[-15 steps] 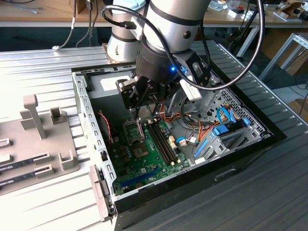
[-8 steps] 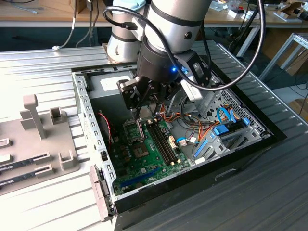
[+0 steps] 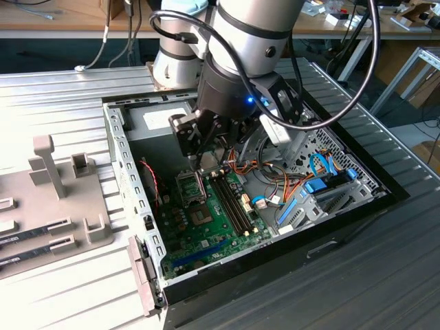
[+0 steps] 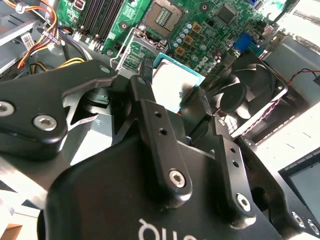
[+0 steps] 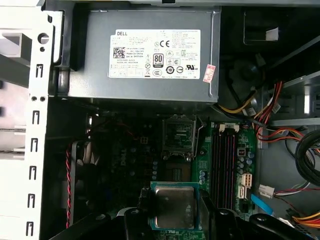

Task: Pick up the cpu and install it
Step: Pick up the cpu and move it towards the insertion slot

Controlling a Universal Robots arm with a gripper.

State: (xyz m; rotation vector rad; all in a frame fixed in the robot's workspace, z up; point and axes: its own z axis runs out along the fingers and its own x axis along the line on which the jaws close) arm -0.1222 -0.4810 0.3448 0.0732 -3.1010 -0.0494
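Cpu (image 5: 174, 206) pinched between fingers (image 4: 152, 120), hovering above motherboard (image 3: 220, 227), inside computer case (image 3: 120, 158)

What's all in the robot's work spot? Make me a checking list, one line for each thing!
surface: ribbed metal table with an open computer case on it.
job's things: cpu held over the circuit board; the socket is empty.
clutter: grey holder and memory sticks on the exterior view's left.
jaws: shut on two sides of the cpu.
cables: coloured wires inside the case; a black cable loops off the arm.
surroundings: wooden bench behind the table.
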